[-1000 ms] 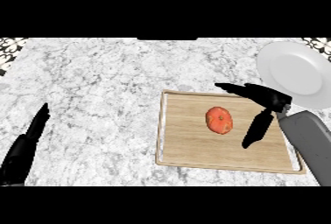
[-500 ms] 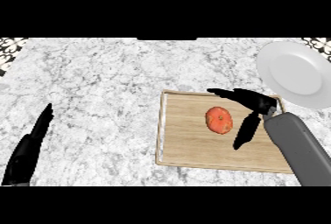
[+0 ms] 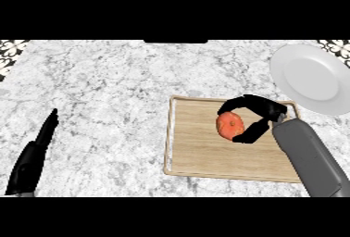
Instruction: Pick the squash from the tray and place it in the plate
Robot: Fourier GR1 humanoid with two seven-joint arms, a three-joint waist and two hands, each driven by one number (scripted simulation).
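A grey-and-white marble counter (image 3: 103, 92) fills the view from edge to edge. On its right half, toward the near edge, lies a rectangular wooden tray (image 3: 205, 157) with a raised rim, its long sides running roughly parallel to the counter's near edge. At the counter's far right corner rests a round white plate (image 3: 314, 78), just beyond the tray's far right corner and apart from it.

The right hand (image 3: 263, 113) comes in over the tray's right side on its grey forearm (image 3: 311, 159). Its fingers (image 3: 239, 102) arch round the far side of the squash while the thumb (image 3: 252, 134) curves in along the near side, so the hand brackets the vegetable from the right, its tips close against the skin.

The left hand (image 3: 34, 155) rests near the counter's left edge, fingers straight and together, pointing away from the robot.

The orange squash (image 3: 229, 125) lies on the tray's board, near its middle, well short of the plate.
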